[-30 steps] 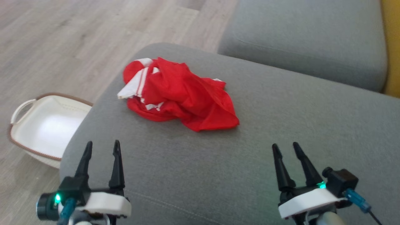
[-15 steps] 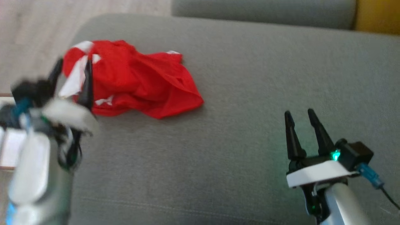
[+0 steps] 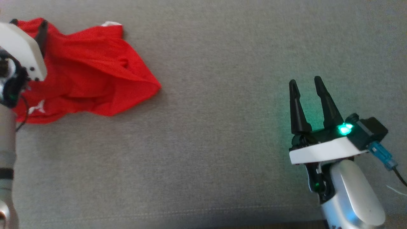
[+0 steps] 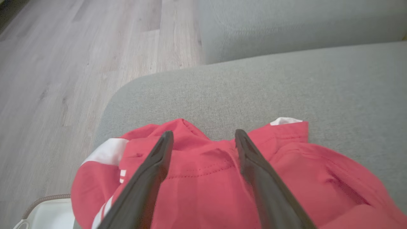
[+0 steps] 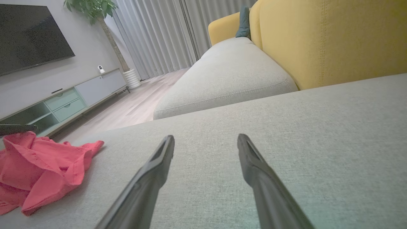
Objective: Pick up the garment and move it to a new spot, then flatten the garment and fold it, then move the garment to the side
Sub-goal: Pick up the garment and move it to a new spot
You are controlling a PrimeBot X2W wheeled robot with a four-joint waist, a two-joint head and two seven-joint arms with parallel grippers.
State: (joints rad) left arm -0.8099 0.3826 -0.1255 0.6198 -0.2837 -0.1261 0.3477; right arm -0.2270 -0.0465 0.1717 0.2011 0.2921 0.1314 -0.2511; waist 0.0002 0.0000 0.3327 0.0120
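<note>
Hanging over crumpled red garment, left gripper spread, right gripper spread over grey cushion

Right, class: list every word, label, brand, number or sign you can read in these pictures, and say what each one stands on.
No word or number can be read in these pictures.
small white mark on the red garment: too blurred to read; it may be a logo.
television screen: dark, with no text on it.
</note>
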